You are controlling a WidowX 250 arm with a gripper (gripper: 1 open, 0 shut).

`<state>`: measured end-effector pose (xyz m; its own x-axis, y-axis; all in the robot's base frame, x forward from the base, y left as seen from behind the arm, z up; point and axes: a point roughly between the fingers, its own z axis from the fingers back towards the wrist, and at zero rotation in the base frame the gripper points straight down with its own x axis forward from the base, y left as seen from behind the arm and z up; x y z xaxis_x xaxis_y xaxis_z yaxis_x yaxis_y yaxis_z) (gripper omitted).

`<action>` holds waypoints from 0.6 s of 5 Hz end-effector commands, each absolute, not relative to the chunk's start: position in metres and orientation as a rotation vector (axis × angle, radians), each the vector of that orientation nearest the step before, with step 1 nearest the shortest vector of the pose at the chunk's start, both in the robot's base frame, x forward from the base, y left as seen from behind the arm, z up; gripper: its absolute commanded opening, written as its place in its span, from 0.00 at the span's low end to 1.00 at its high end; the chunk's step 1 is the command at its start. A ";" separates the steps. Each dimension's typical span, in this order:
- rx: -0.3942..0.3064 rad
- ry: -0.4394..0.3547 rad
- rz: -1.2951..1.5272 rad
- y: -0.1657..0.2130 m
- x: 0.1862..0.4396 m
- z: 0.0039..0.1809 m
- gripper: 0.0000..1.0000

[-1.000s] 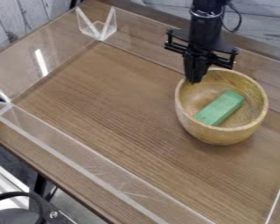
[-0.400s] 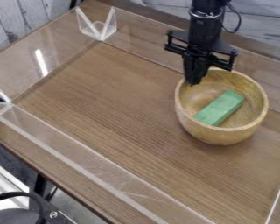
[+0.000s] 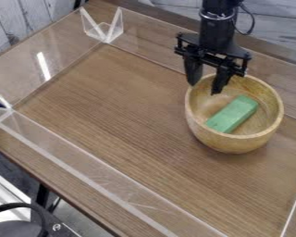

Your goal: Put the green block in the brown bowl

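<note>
The green block [image 3: 233, 114] lies inside the brown bowl [image 3: 206, 126], resting tilted on the bowl's inner floor toward its right side. The bowl stands on the wooden table at the right. My gripper [image 3: 213, 78] hangs just above the bowl's far left rim, pointing down. Its two fingers are spread apart and open, with nothing between them. The block lies free, to the lower right of the fingertips.
A clear acrylic wall [image 3: 45, 57] fences the wooden table [image 3: 114, 120] on all sides. A clear bracket [image 3: 101, 25] stands at the back left corner. A black cable loop [image 3: 12, 222] lies below the table's front edge.
The gripper's fingers, shut together in the earlier frames, have spread open. The arm has stayed in the same place above the bowl's rim. The block has not moved.
</note>
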<state>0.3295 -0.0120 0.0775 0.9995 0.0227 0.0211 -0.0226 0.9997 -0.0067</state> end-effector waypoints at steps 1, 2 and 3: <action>-0.010 -0.130 0.027 -0.011 0.334 0.117 1.00; -0.005 -0.179 0.039 -0.004 0.324 0.146 1.00; 0.021 -0.206 -0.011 0.010 0.300 0.155 1.00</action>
